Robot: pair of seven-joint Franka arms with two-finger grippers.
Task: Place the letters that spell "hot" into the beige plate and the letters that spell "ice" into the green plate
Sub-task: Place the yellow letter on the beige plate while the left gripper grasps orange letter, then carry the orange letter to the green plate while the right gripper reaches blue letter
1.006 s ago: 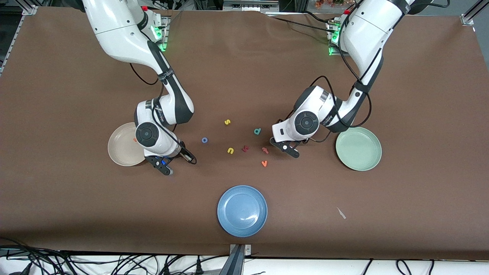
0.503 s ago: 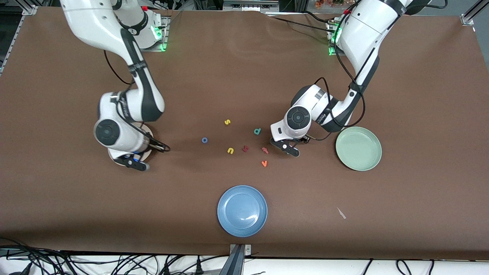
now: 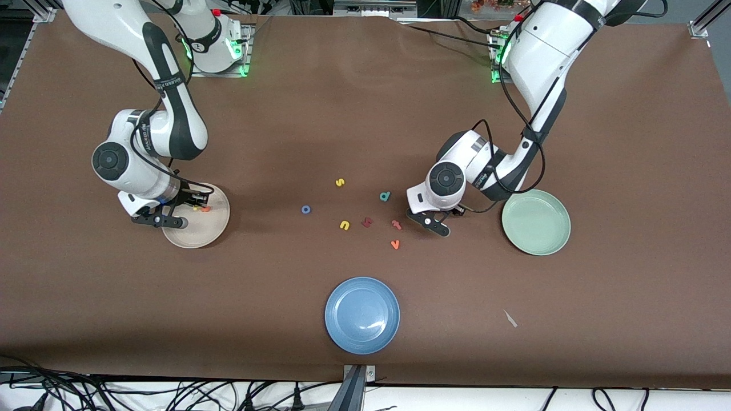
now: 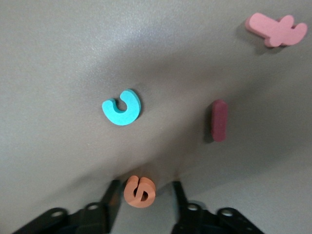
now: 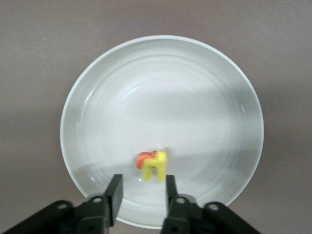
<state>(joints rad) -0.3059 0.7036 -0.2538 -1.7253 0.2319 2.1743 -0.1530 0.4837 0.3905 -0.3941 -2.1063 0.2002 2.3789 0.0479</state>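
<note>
Loose letters crowd mid-frame between blue o (image 3: 306, 209) and left gripper (image 3: 434, 224); open brown table (image 3: 628, 297) across lower corners.

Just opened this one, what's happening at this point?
Two arms are sorting foam letters into plates. The right gripper hangs open over the beige plate, where the yellow h and orange t lie. The left gripper is down at the table, fingers open either side of the orange e; the teal c and dark red i lie beside it. The blue o is on the table; the green plate holds no letters.
</note>
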